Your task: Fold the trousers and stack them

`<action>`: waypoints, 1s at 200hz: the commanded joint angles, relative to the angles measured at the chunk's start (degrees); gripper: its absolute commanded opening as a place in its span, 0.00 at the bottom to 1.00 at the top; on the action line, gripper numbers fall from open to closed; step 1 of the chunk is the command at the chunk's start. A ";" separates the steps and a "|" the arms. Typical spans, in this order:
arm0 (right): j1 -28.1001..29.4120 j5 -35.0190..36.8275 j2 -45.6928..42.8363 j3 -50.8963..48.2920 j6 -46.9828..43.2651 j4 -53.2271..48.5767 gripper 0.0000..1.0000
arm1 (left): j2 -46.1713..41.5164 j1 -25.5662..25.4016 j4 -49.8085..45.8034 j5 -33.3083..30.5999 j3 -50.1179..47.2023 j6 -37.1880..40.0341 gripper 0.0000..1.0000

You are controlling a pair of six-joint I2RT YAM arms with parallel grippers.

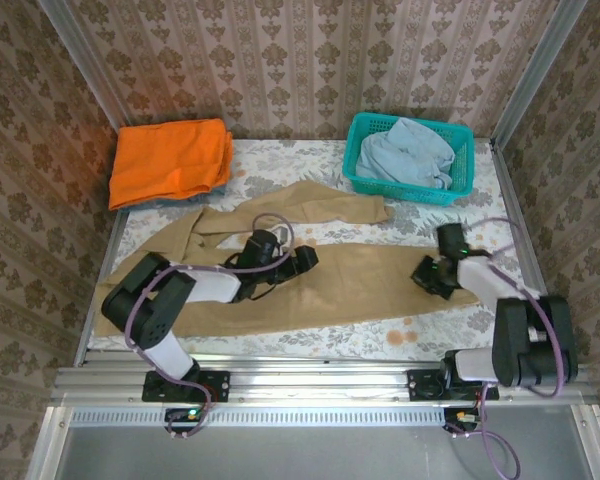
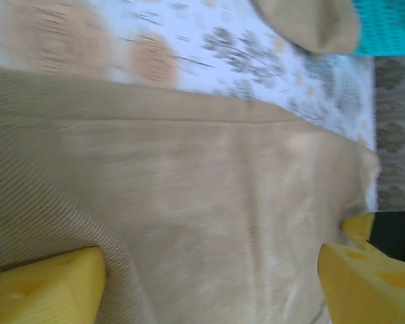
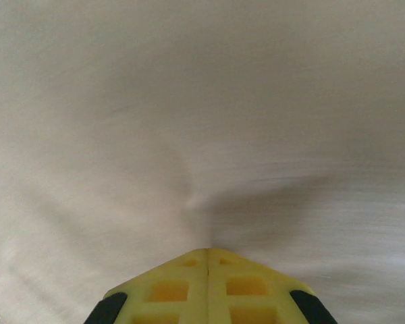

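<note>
The tan trousers lie spread across the table, one leg angled toward the back and the other stretched along the front toward the right. My left gripper hovers over the middle of the front leg, open. In the left wrist view its yellow fingers stand wide apart over flat tan cloth, with the left gripper holding nothing. My right gripper sits at the right end of that leg. Its fingers are pressed together, and the right gripper pinches a small pucker of the trousers.
A folded orange garment lies at the back left. A teal basket at the back right holds a pale blue garment. Patterned walls close in three sides, and the floral tablecloth shows between the garments.
</note>
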 commanded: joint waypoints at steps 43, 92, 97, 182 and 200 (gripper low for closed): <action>-20.46 -3.05 -13.04 -5.20 -0.63 -9.23 0.00 | 19.67 -16.23 32.04 -4.86 -7.55 -18.78 0.71; -12.73 -5.93 -14.43 1.87 -0.95 -9.38 0.00 | 6.55 -13.95 16.11 -6.62 -10.74 -11.85 0.72; -9.71 -5.02 -13.77 3.04 -0.41 -8.89 0.00 | 4.16 -13.81 11.72 -6.83 -9.74 -10.20 0.72; 9.54 2.53 16.79 17.71 4.25 2.25 0.01 | -13.21 -4.03 -26.84 -11.27 3.80 7.81 0.84; 8.56 3.18 16.37 14.94 5.15 1.15 0.00 | -11.70 -3.46 -26.70 -9.47 5.64 8.91 0.83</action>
